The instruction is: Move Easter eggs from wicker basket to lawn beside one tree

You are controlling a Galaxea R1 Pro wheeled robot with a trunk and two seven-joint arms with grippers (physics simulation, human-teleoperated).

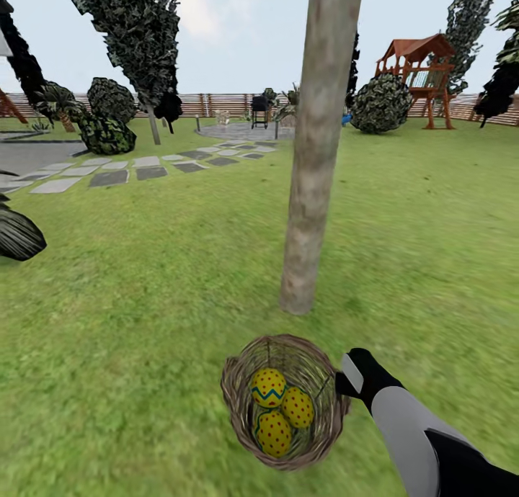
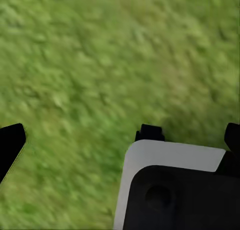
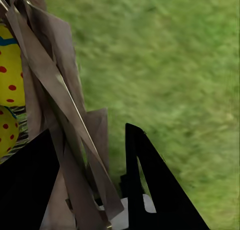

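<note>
Basket position: the wicker basket (image 1: 285, 402) is seen in the head view held above the lawn (image 1: 144, 302), near the foot of the tree (image 1: 311, 194) and just in front of it.

Reason for position: the basket appears to be gripped by its rim and carried close to the trunk, judged so that the eggs need only a short move to the grass beside that tree.

Right gripper: the right gripper (image 1: 344, 383) is seen at the basket's right rim; in the right wrist view its dark fingers (image 3: 150, 185) are closed on the woven wall (image 3: 60, 120), one inside and one outside.

Left gripper: the left gripper (image 2: 187, 135) is seen in its wrist view over bare grass; its fingers are apart and nothing is held.

Eggs: the three Easter eggs (image 1: 280, 409) are all inside the basket, packed touching one another.

Egg look: yellow shells with red dots are seen; the uppermost egg (image 1: 268, 387) carries a blue-green zigzag band.

Basket look: brown, round, loosely woven.

Task state: none of the eggs is judged to be placed yet.
</note>
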